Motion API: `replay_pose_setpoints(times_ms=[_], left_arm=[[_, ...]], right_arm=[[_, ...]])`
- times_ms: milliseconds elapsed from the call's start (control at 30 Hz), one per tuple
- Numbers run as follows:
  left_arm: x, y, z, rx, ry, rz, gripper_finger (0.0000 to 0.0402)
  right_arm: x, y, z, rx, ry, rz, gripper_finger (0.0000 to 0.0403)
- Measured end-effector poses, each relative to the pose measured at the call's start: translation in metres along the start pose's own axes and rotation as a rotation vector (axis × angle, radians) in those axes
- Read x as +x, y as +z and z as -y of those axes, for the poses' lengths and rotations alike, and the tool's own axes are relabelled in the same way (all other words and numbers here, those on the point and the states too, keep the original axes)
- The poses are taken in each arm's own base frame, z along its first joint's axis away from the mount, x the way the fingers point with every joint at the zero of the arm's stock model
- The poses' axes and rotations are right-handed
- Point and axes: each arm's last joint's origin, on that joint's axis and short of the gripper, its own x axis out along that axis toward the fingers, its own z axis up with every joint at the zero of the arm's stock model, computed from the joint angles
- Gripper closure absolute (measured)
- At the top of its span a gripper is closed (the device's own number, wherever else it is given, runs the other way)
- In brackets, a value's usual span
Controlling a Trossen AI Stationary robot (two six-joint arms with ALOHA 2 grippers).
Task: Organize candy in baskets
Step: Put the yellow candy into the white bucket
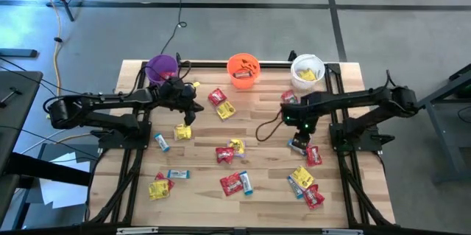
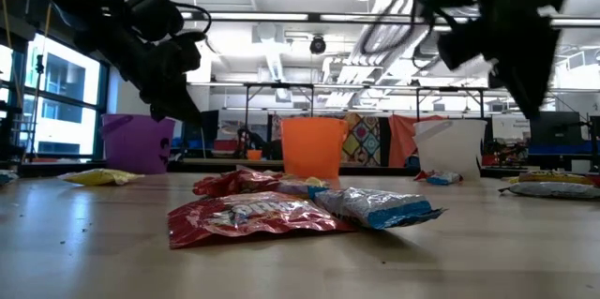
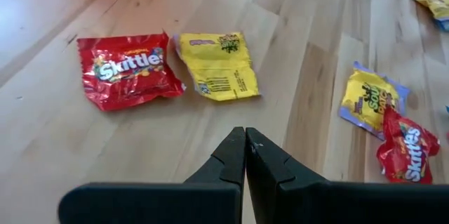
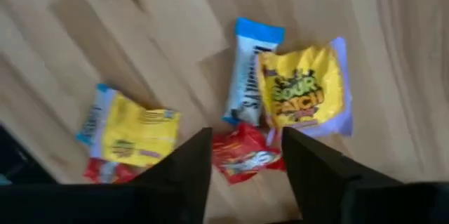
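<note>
I have the right gripper [image 4: 245, 157] hanging above the counter [image 1: 199, 191] near its right edge, fingers spread, a red packet [image 4: 245, 155] lying between them below. My left gripper [image 3: 245, 155], pinched shut and empty, hovers near the purple bucket [image 1: 161, 68].

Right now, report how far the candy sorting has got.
Done: the orange bucket and white bucket each hold some candy; the purple bucket's contents cannot be made out. In hand: nothing. The right gripper hangs open over a red packet; the left gripper is shut and empty above the table. Left: most packets lie scattered across the wood.
</note>
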Motion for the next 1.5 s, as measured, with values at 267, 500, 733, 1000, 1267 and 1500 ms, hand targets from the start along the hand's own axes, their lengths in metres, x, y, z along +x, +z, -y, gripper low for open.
replay_pose_setpoints(times_ms=[267, 500, 733, 1000, 1267, 1500], left_arm=[[0.000, 0.000, 0.000, -0.034, 0.000, 0.004, 0.0402], [0.000, 0.000, 0.000, -0.064, 0.001, 0.004, 0.0402], [0.000, 0.000, 0.000, -0.087, 0.003, 0.004, 0.0401], [0.000, 0.000, 0.000, -0.090, 0.003, 0.004, 0.0401], [0.000, 0.000, 0.000, -0.090, 0.003, 0.004, 0.0401], [0.000, 0.000, 0.000, -0.090, 0.003, 0.004, 0.0401]], right_arm=[[0.033, 0.000, 0.012, -0.102, -0.010, 0.063, 0.0169], [0.055, -0.003, 0.024, -0.177, -0.124, 0.124, 0.0178], [0.068, -0.006, 0.029, -0.184, -0.084, 0.136, 0.0219], [0.069, -0.006, 0.028, -0.172, -0.045, 0.128, 0.0330], [0.057, 0.004, 0.022, -0.130, -0.027, 0.185, 0.0382], [0.000, 0.035, 0.017, -0.107, -0.060, 0.355, 0.0399]])
